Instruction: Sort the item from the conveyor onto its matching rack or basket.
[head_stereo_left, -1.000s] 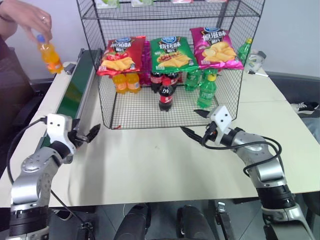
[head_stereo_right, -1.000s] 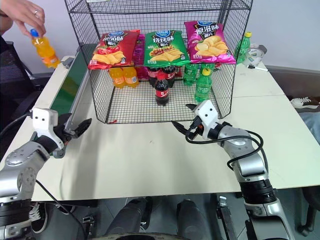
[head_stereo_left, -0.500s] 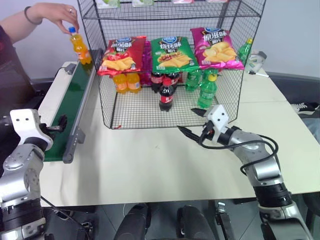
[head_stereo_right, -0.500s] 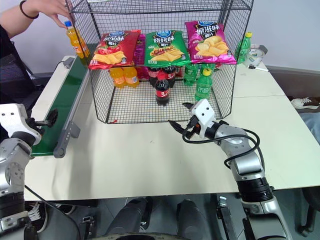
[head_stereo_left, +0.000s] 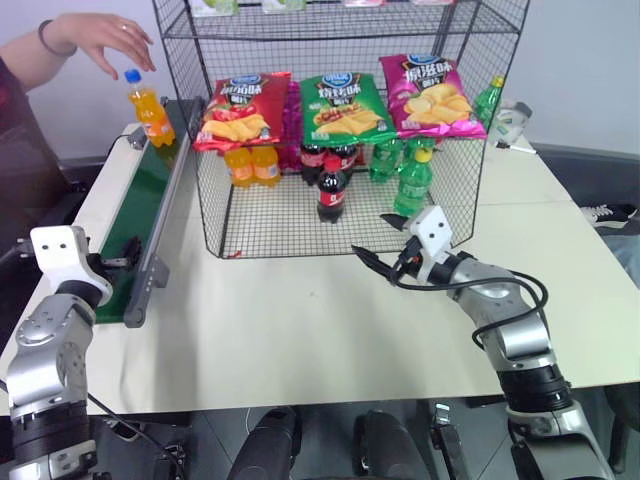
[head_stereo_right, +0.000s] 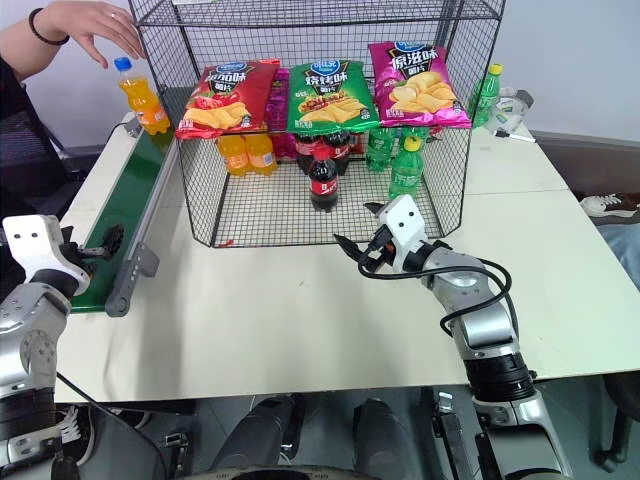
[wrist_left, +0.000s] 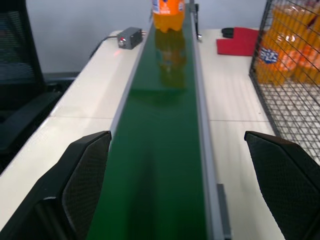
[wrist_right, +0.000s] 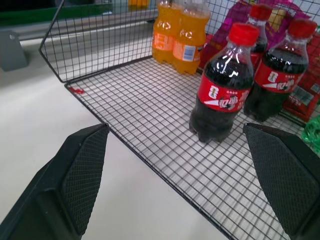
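Left eye view: orange bottle (head_stereo_left: 148, 108) upright on far end of belt (head_stereo_left: 140, 215), blue cap up, just outside rack's (head_stereo_left: 340, 120) left wall. Person's hand (head_stereo_left: 100, 36) open above cap, not touching. Belt runs along table's (head_stereo_left: 300, 320) left side, grey rails each side, near end below left gripper (head_stereo_left: 128, 252).

Left wrist view: bottle base (wrist_left: 168, 11) far down green belt, reflection on surface below it; left gripper's fingers (wrist_left: 82, 172) spread wide to either side of belt, holding nothing. Small grey box (wrist_left: 130, 36) on table beside far rail, red object (wrist_left: 239, 41) on other side near mesh.

Rack on table centre, black wire mesh, open front shelf floor. Red bag (head_stereo_left: 243, 108), green bag (head_stereo_left: 345, 104) and pink bag (head_stereo_left: 430, 95) hung across front. Behind and below: two orange bottles (head_stereo_left: 252, 165) at left, cola bottles (head_stereo_left: 333, 188) at middle with one forward of the rest, green bottles (head_stereo_left: 412, 182) at right. One more green bottle (head_stereo_left: 489, 98) outside rack, past right wall.

Right gripper (head_stereo_left: 378, 240) well above table just before rack's front edge, pointing toward rack, fingers spread, empty. Right wrist view: fingers (wrist_right: 82, 172) wide apart, framing front cola bottle (wrist_right: 221, 100) standing on mesh floor; orange pair (wrist_right: 179, 34) further back; small red scrap (wrist_right: 76, 90) at mesh edge.
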